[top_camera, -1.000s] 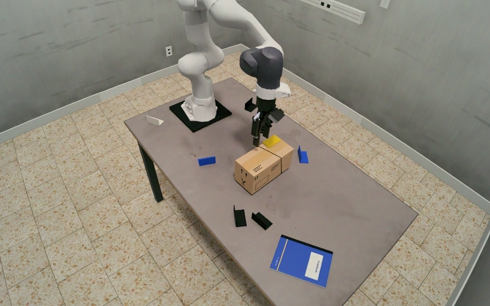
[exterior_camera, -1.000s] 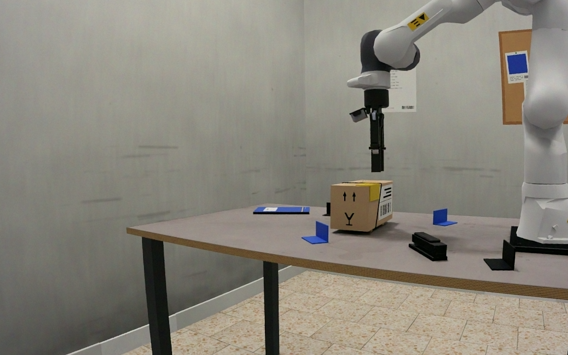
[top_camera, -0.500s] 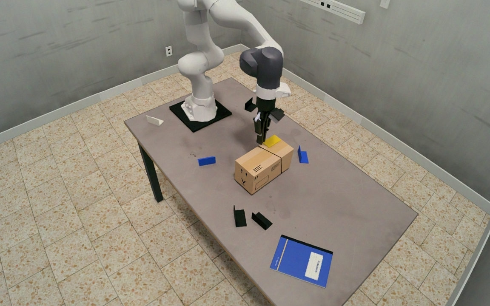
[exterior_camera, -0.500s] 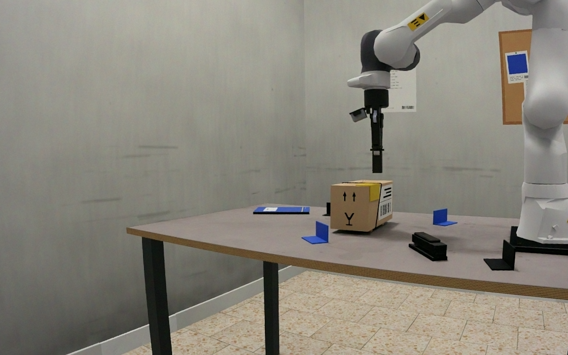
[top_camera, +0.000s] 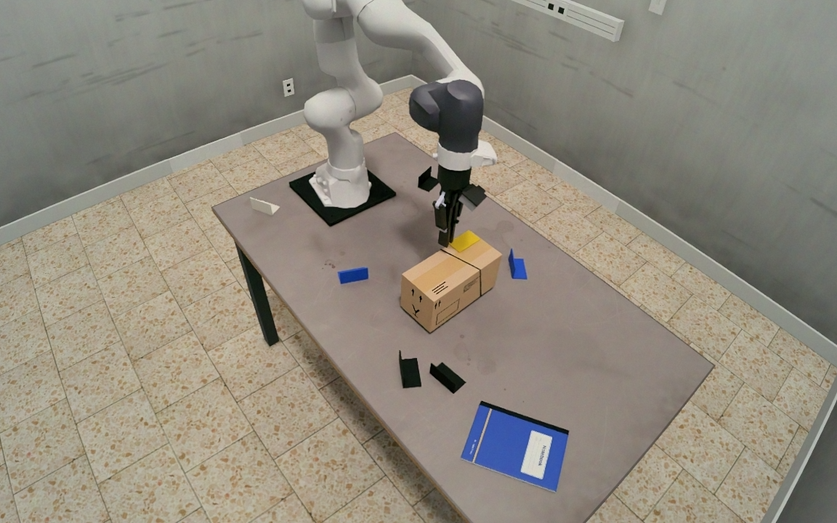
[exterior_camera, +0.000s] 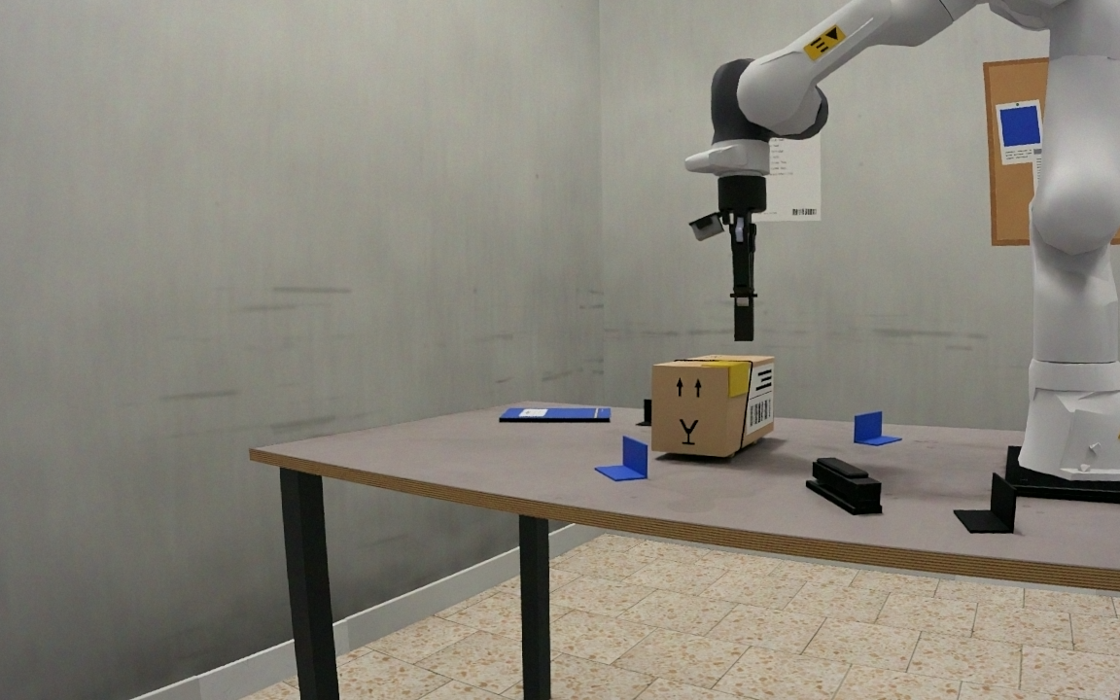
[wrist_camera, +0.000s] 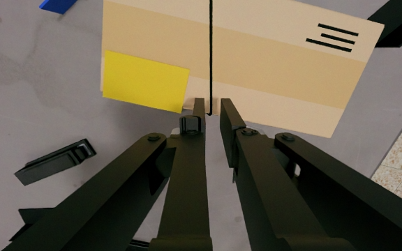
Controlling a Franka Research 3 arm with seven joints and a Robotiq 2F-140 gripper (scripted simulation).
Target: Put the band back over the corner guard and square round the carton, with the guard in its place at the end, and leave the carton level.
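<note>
The brown carton point(top_camera: 450, 280) sits on the table near its middle; it also shows in the side view point(exterior_camera: 712, 404) and in the wrist view point(wrist_camera: 236, 66). A yellow corner guard point(top_camera: 464, 240) lies on its top corner nearest the robot base, also in the wrist view point(wrist_camera: 145, 81). A thin black band point(wrist_camera: 210, 52) runs across the carton's top beside the guard, not over it. My gripper point(exterior_camera: 743, 332) hangs just above the carton's top edge, next to the guard. Its fingers are nearly together, with only a narrow gap and nothing between them.
Two blue angle pieces point(top_camera: 352, 274) point(top_camera: 516, 265) lie left and right of the carton. Two black angle pieces point(top_camera: 409, 370) point(top_camera: 447, 376) and a blue notebook point(top_camera: 515, 445) lie nearer the front. A black block point(exterior_camera: 844, 483) and a white wedge point(top_camera: 264, 205) lie near the robot base point(top_camera: 341, 188).
</note>
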